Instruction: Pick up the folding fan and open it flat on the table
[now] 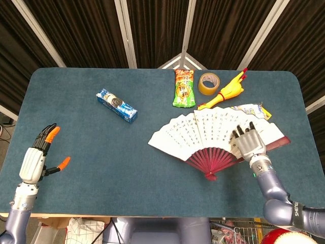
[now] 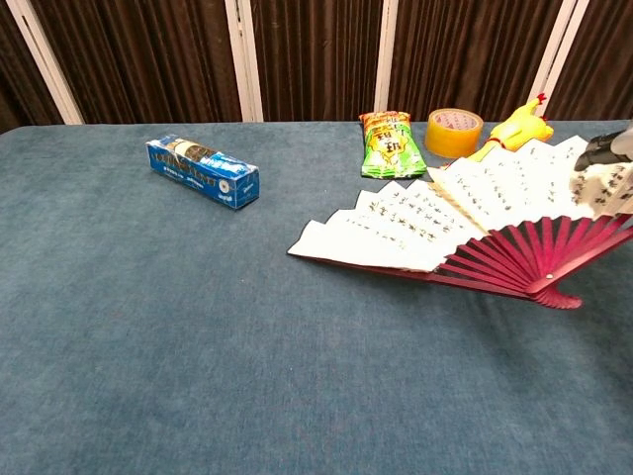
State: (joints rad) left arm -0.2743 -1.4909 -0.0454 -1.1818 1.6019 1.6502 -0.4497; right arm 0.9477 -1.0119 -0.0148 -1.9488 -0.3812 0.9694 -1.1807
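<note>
Head view shows the right hand [image 1: 247, 143] held palm-down over the spread white paper folding fan with dark red ribs [image 1: 213, 136], its fingers raised and slightly apart over the right part of the leaf. The fan is open on the dark blue-green felt table [image 1: 101, 152], its pivot just to the hand's lower left and its paper stretching away to the hand's left. In the chest view only the dark fingertips [image 2: 598, 152] of that hand show at the right edge, over the paper, while the red ribs angle up a little from the cloth on that side.

Beyond the hand's fingertips, touching or just beside the fan's top edge, lies a yellow rubber chicken toy [image 1: 228, 90]. To its left sits a roll of tan packing tape [image 1: 207, 83], and next to that a green and orange snack packet [image 1: 184, 88]. Far off to the hand's left, well apart from the fan, a long blue cardboard box [image 1: 117, 104] lies at a slant.

The left hand [image 1: 38, 158] hovers near the table's opposite edge, holding nothing, its orange-tipped fingers spread and the thumb out to the side.
</note>
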